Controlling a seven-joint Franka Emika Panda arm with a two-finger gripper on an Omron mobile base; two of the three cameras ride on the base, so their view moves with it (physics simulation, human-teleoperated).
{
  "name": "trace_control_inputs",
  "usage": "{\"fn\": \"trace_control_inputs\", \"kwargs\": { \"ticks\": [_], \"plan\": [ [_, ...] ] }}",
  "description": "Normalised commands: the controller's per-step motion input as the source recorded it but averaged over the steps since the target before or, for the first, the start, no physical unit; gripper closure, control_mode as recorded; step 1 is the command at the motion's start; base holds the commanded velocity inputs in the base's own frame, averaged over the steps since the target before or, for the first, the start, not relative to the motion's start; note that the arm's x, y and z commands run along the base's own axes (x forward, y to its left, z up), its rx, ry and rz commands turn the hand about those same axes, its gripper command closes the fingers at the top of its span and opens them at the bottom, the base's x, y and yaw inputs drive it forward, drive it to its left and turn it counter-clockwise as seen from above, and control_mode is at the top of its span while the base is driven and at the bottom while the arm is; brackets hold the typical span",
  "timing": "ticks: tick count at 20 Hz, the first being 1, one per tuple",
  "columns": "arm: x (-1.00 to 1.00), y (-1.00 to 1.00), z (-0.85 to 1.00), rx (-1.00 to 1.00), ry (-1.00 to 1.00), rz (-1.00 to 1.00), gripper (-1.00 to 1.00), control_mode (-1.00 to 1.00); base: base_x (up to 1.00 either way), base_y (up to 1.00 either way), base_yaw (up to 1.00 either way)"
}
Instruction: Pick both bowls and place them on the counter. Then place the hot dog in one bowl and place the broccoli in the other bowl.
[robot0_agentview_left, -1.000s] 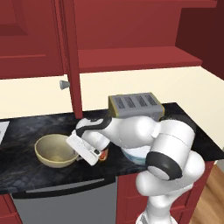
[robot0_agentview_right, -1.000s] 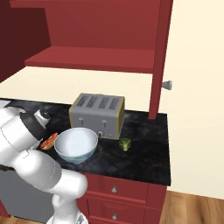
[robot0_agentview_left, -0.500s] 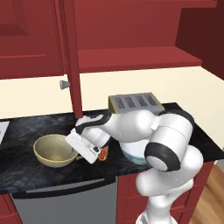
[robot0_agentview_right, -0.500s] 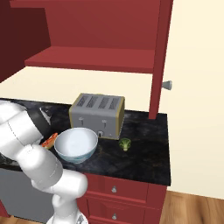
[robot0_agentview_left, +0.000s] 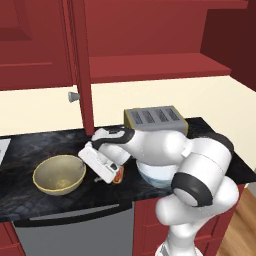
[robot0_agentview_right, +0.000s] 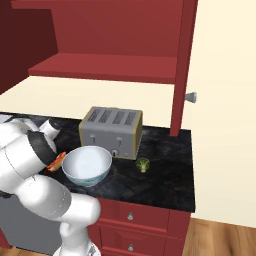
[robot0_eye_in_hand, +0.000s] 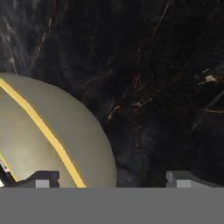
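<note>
The white arm (robot0_agentview_left: 165, 150) bends forward and to its left, wrist low; the gripper (robot0_eye_in_hand: 113, 177) points down, its jaws standing wide apart and holding nothing

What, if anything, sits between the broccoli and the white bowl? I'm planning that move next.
Nothing visible. In the right base view the broccoli lies on bare counter just beside the white bowl. The toaster stands behind both, off the line between them.
</note>
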Motion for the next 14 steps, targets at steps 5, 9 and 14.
{"fn": "trace_control_inputs", "kwargs": {
  "ticks": [5, 9, 14],
  "plan": [
    [-0.02, -0.4, 0.37, -0.03, 0.0, -0.06, -1.0, -1.0, 0.0, 0.0, 0.0],
    [-0.01, -0.37, 0.18, -0.18, 0.0, -0.07, -1.0, -1.0, 0.0, 0.0, 0.0],
    [0.0, -0.24, 0.22, -0.26, 0.01, -0.05, -1.0, -1.0, 0.0, 0.0, 0.0]
  ]
}}
